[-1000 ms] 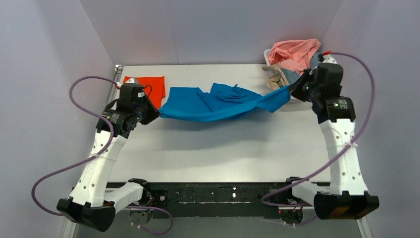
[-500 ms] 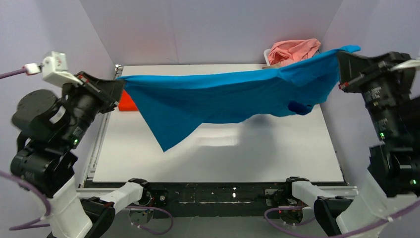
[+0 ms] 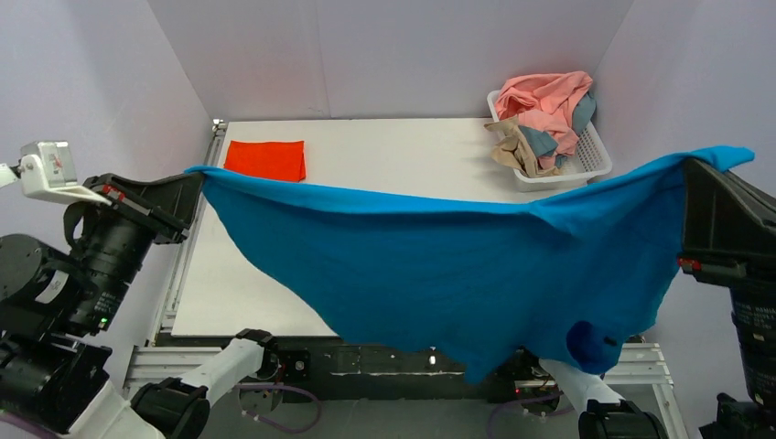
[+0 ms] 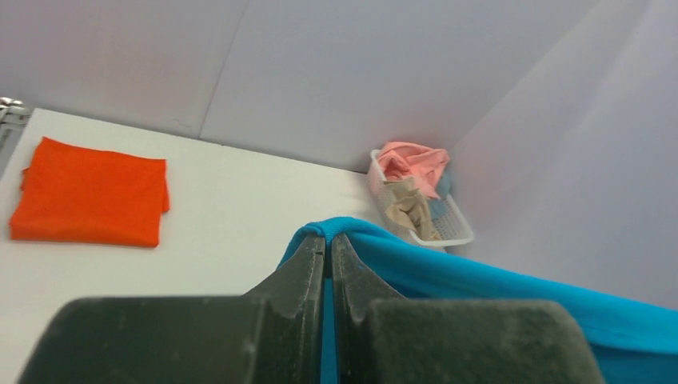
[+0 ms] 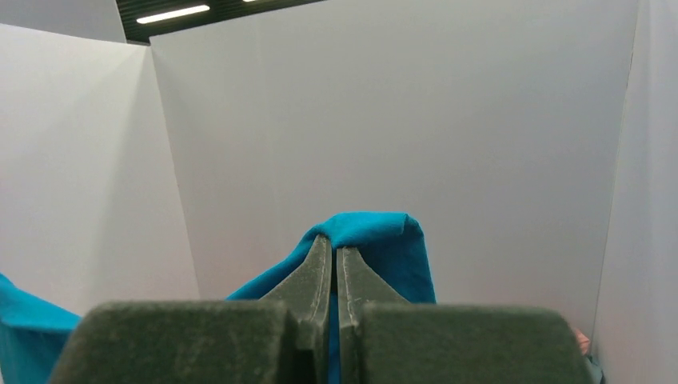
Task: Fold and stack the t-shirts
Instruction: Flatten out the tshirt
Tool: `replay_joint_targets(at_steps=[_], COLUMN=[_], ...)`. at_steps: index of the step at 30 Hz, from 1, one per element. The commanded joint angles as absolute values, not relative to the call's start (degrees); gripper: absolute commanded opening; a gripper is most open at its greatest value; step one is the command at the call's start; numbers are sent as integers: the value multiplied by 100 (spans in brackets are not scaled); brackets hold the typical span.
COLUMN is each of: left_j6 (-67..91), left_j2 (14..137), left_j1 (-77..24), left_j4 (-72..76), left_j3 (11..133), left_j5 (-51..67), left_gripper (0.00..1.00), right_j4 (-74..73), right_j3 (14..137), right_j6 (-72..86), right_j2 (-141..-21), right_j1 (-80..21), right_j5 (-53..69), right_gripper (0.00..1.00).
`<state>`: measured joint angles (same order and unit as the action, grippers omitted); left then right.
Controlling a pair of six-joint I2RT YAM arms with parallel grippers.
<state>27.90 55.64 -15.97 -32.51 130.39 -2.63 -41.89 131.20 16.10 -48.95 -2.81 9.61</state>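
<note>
The blue shirt [image 3: 458,274] is held spread in the air between the two grippers, one pinch at each end of its upper edge. This is probably so that the cloth hangs open and its creases drop out before it is laid flat for folding. The left gripper [image 4: 328,240] is seen with its fingers pressed together on a bunched corner, and the right gripper [image 5: 334,244] is clamped on the opposite corner in the same way. The shirt hangs over the near half of the table [image 3: 393,151], with its lower edge draped past the 6 o'clock side. An orange shirt [image 3: 266,159], already folded, has been left at 10 o'clock, likely as the base of the stack. Pink, tan and dusty blue shirts wait in the basket [image 3: 597,157] at 1 o'clock.

A second ago the blue shirt was already partly lifted, with an edge held taut between the grippers. Half a second ago it was stretched farther back, part-hiding the basket and the orange shirt. Both are now uncovered.
</note>
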Motion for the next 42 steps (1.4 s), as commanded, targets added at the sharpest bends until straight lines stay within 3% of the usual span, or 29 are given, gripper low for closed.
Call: replay_joint_targets(at_steps=[1,6,10,15,17,21,28,29,31,34,35,37,42], left_j6=[2430,2159,1954,2380,2561,2778,2947,2968,2962,2959,2996,3037,3100], left_j2=[6093,6767,7399,9133,10375,12294,13415,13549,13822,13960,13866,13502,12877], left_j1=[-1601,-1602,-1600,-1219,-1035,-630,-431,-431,-431,-431,-437,-444,-528], left_j4=[-2835,-2732,-2171,-1260,-1101,-1738,-1598,-1678,-1967,-2328,-2309,-2017,-1847], left_j3=[12717,11765,10423,9155,9252,10880,11940,12125,12766,13208,13109,12715,12179], left_j5=[-935,-1906,-2503,-2213,-2009,-1283,-982,-980,-895,-522,-378,-125,390], left_gripper=[0,0,0,0,0,0,5,8,25,86,96,98,98], right_j4=[-3657,-3153,-2278,-768,-624,-873,-1295,-1392,-1698,-2097,-2123,-2097,-2294], right_j3=[12433,10763,8569,6547,6587,7800,9150,9341,9787,10218,10196,10026,9641], right_j6=[1426,1584,1981,2059,2049,1933,1853,1882,1905,1839,1754,1598,1513], right_j2=[-5557,-5825,-5813,-6873,-8016,-9999,-11327,-11464,-11724,-11887,-11809,-11618,-11215], right_j1=[-282,-281,-281,-281,-281,-288,-352,-359,-368,-442,-492,-619,-923], right_j5=[770,255,302,1081,1268,1380,592,514,472,442,399,331,142], right_gripper=[1,1,1,1,1,1,1,1,18,42,59,76,82])
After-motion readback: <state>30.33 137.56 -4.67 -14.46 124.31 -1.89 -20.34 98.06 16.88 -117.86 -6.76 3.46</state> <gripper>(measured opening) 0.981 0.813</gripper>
